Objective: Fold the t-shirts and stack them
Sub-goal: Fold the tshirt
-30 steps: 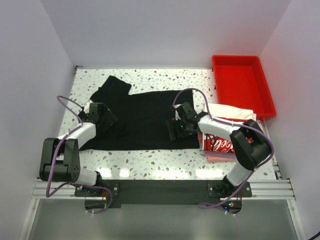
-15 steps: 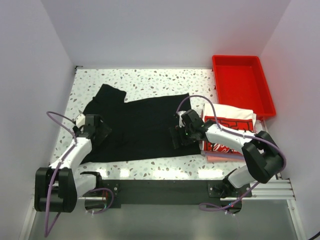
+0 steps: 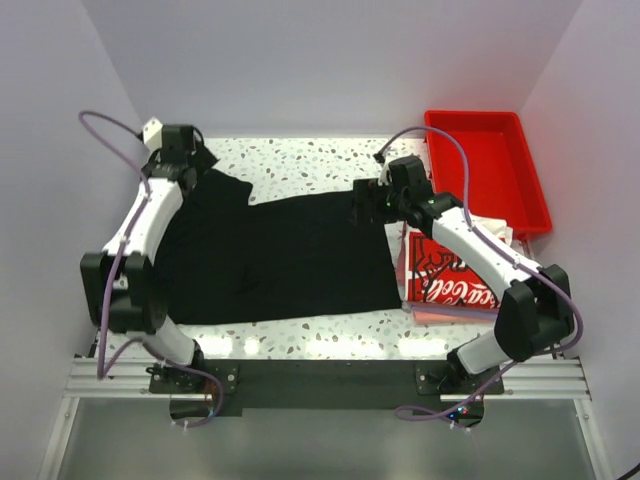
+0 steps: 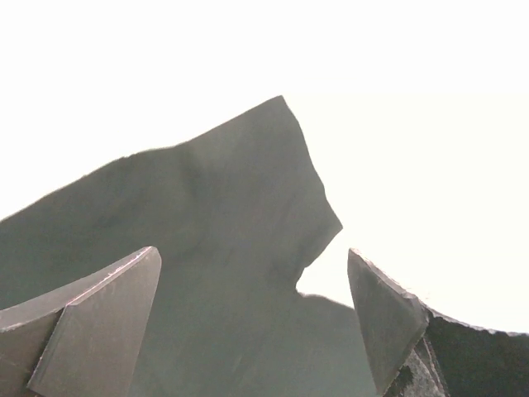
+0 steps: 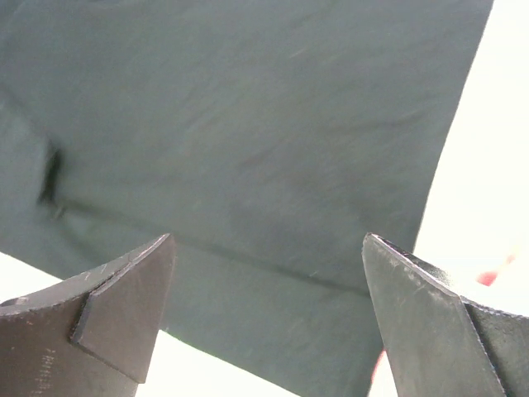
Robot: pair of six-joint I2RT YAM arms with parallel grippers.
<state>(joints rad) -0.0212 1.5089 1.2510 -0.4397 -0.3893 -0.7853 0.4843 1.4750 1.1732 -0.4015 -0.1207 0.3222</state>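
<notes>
A plain black t-shirt (image 3: 275, 255) lies spread flat on the speckled table. It also shows in the left wrist view (image 4: 215, 248) and the right wrist view (image 5: 248, 124). My left gripper (image 3: 185, 160) is open and empty above the shirt's far-left sleeve. My right gripper (image 3: 368, 200) is open and empty above the shirt's far-right corner. Folded red-and-white clothing with a Coca-Cola print (image 3: 450, 275) lies at the right on a pinkish shirt (image 3: 440, 315).
A red plastic tray (image 3: 485, 170) stands at the back right. White walls close the table on the left, back and right. The arm bases sit on the black rail (image 3: 310, 375) at the near edge.
Both arms have swung from the shirt's near half to its far edge. The black shirt has shifted slightly towards the near edge and lies flatter.
</notes>
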